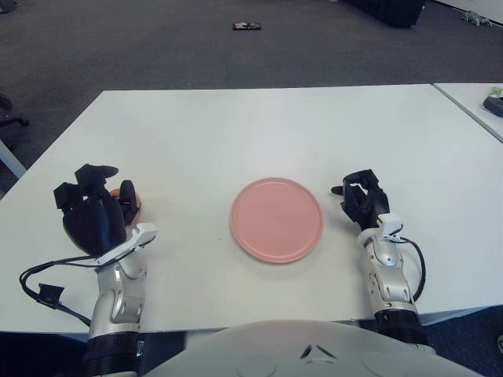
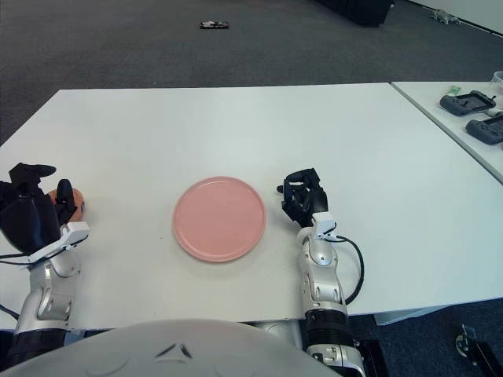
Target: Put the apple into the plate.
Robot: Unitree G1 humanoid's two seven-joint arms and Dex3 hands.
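One pink plate [image 1: 276, 219], one apple [image 1: 128, 196], two hands (left [image 1: 93, 212], right [image 1: 361, 199]), two white surfaces [image 1: 259, 133].

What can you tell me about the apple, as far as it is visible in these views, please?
Only a small orange-red sliver of the apple shows, smooth-skinned, peeking out past the black fingers of the left hand. It sits near the white table's left edge, well left of the pink plate. The hand covers most of it; whether the fingers grip it cannot be told.
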